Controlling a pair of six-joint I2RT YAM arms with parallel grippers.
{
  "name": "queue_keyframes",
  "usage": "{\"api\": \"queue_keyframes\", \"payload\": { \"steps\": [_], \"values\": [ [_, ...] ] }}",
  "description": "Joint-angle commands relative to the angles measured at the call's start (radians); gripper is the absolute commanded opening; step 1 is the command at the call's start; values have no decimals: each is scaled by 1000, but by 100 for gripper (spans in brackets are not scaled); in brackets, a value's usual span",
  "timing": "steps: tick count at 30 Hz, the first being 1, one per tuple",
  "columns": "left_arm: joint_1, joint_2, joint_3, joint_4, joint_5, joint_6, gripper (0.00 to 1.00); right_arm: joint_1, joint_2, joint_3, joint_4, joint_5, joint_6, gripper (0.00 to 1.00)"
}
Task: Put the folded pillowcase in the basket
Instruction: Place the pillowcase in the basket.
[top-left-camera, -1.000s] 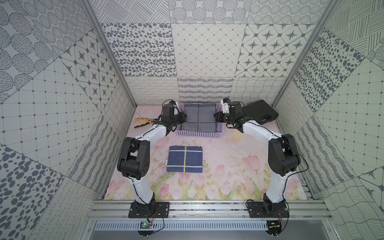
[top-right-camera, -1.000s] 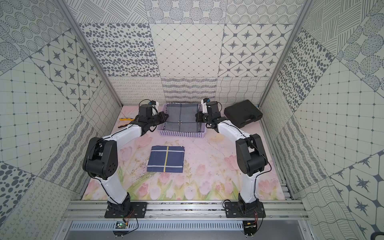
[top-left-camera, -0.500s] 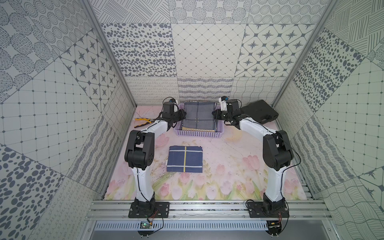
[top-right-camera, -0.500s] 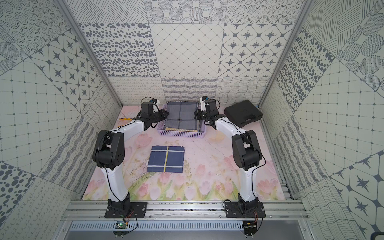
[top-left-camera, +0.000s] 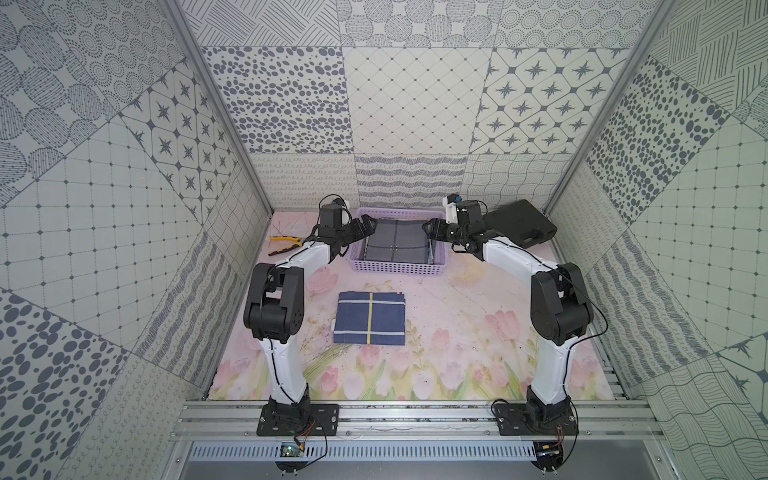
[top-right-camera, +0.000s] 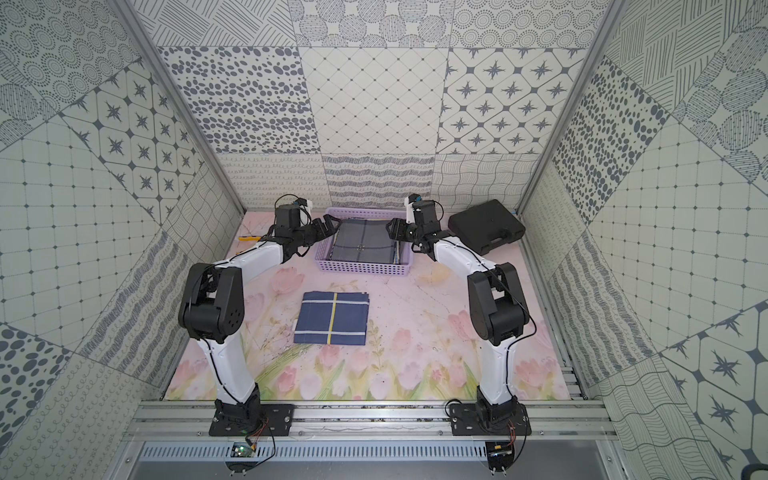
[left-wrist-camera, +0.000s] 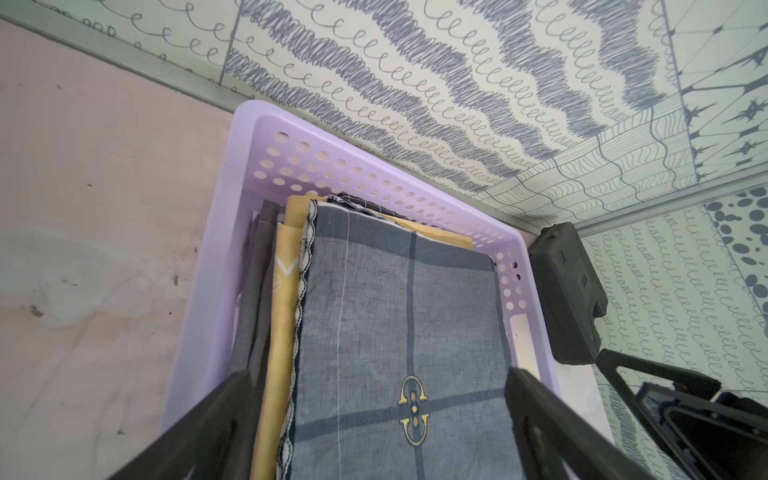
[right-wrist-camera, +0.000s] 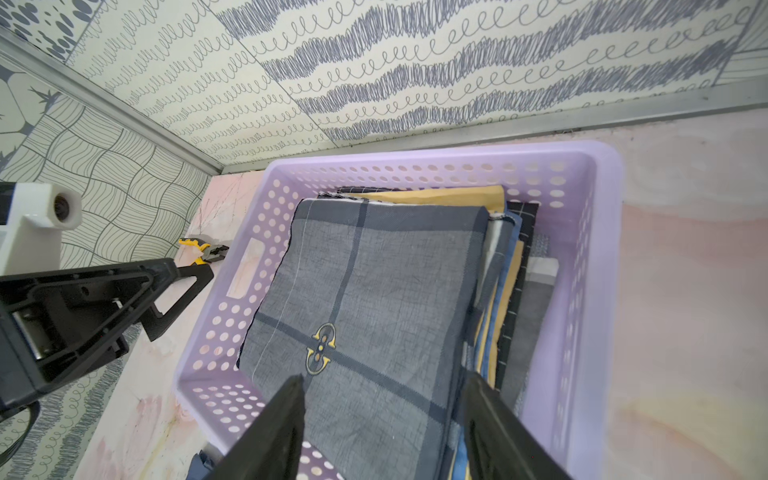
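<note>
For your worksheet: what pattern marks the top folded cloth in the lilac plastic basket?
Grey cloth, dark crossed stripes, gold emblem; best in right wrist view.

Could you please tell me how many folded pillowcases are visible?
2 clearly: the navy pillowcase on the table, the grey pillowcase uppermost in the basket; folded layers beneath it are partly hidden.
</note>
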Motion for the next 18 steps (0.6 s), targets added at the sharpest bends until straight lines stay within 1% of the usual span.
{"api": "queue_keyframes", "payload": {
  "steps": [1,5,10,14,18],
  "values": [
    [10,-103,-109,45,22,-45,99,-4,-103,-68,14,23,14,63],
    [8,-217,-266,65,29,-56,99,-1,-197,-180,12,2,54,64],
    [4,-357,-457,72,4,-58,100,18,-303,-320,8,-23,99,64],
    [-12,-465,-561,44,-14,-63,99,67,-373,-415,0,-7,116,66],
    [-44,-575,-634,-6,-40,-61,99,137,-415,-487,-5,22,141,66]
  ]
}}
